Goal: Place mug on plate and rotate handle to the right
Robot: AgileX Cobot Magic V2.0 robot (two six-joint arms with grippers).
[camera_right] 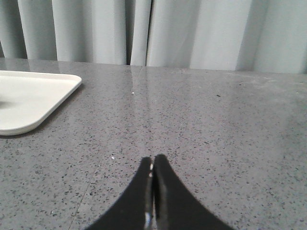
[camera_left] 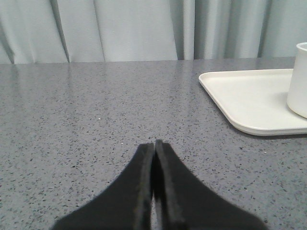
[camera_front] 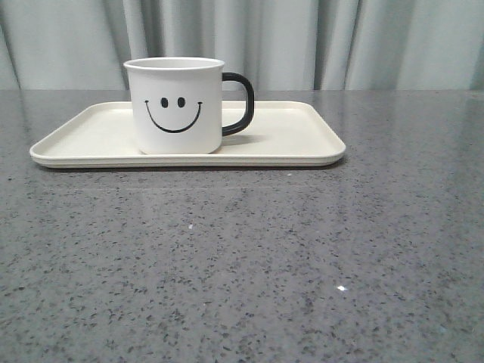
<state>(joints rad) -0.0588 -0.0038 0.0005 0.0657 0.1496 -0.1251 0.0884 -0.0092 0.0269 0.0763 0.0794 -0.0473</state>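
The white mug with a black smiley face stands upright on the cream plate, left of its middle. Its black handle points to the right. Neither gripper shows in the front view. My left gripper is shut and empty over bare table, well apart from the plate and the mug's edge. My right gripper is shut and empty over bare table, away from the plate's corner.
The grey speckled table stretches in front of and beside the plate. A pale curtain hangs behind the table's far edge.
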